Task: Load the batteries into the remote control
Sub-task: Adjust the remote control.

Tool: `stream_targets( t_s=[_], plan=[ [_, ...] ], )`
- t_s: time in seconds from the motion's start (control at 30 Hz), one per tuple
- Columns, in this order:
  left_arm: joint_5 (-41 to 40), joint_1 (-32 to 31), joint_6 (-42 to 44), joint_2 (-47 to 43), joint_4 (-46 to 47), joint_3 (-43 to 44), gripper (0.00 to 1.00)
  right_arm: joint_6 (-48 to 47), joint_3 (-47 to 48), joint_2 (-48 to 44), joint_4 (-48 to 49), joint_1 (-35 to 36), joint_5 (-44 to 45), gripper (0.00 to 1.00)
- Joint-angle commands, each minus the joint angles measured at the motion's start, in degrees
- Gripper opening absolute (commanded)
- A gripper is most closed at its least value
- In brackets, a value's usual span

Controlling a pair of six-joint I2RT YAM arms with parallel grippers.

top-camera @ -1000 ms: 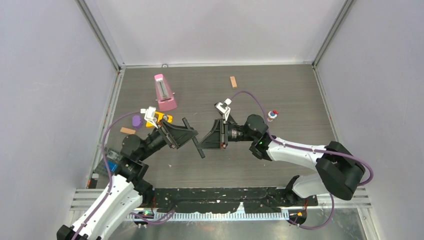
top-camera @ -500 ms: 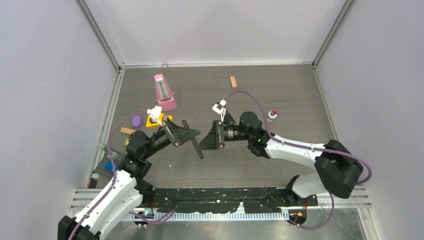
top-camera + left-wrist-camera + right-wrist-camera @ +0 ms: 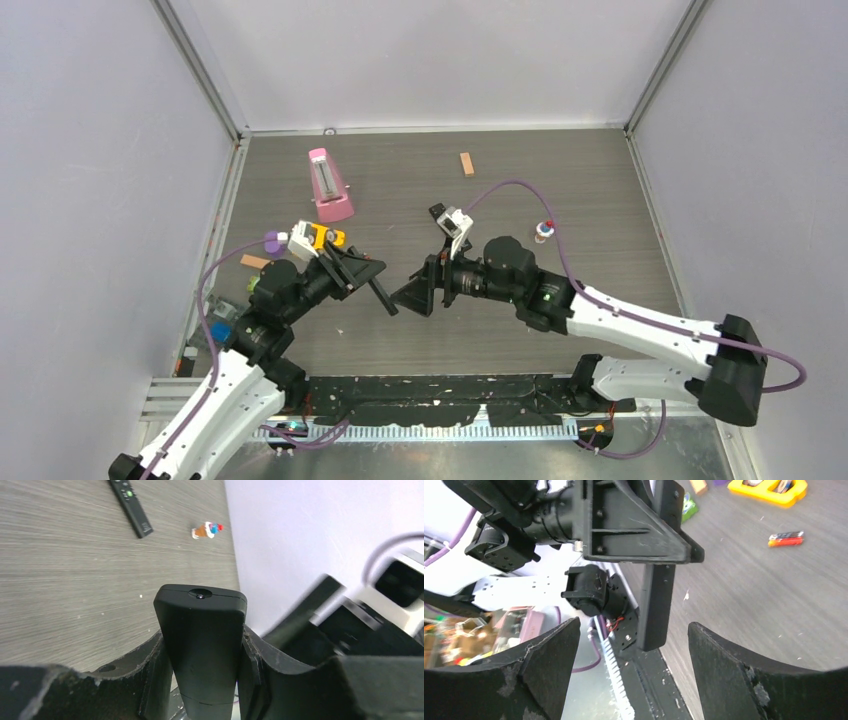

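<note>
Risk first. The slim black plastic remote control [image 3: 200, 610] hangs in the air above the grey wood-grain tabletop [image 3: 65, 575], carried by the left tool [image 3: 202, 650] alone. If I bring the right tool [image 3: 633, 630] in off-centre, a finger could knock the free end and twist the remote in the grip, or lever it out altogether. A drop onto the tabletop would cost me a fresh pick.

Second worry: I cannot tell whether the battery cover is on or off, nor which face points up, so a regrasp might cover the compartment.

Third: a second black remote [image 3: 131, 507] lies on the tabletop well apart. I must not confuse the two.

Left tool: part-closed, both fingers clamped on the remote's long sides.

Right tool: jaws spread wide, holding nothing. The remote's free end sits opposite the gap, apart from both fingers [image 3: 549, 655].

The small red-and-dark batteries [image 3: 785, 539] lie side by side on the tabletop, near a yellow plastic tray [image 3: 776, 492] and well apart from both tools. None loaded yet, in my judgement.
</note>
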Motion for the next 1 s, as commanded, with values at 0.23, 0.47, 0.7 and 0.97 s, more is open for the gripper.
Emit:
stream_targets(
  t_s=[0.23, 0.47, 0.7, 0.97],
  plan=[
    [-6.1, -0.2, -0.9, -2.2, -9.4, 3.6, 0.0, -19.8, 12.1, 3.2, -15.4, 15.1, 34.4, 0.82],
    [-5.0, -0.2, -1.0, -2.6, -9.1, 3.4, 0.0, -20.0, 18.0, 13.6, -17.5, 18.9, 39.5, 0.71],
    [-4.2, -0.2, -1.2, -2.7, -8.7, 3.1, 0.05, -17.6, 20.2, 17.6, -17.9, 19.6, 37.8, 0.36],
    [-2.5, -0.2, 0.7, -4.0, -2.3, 1.1, 0.77, -13.1, 16.2, 15.0, -14.6, 16.2, 31.0, 0.06]
  ],
)
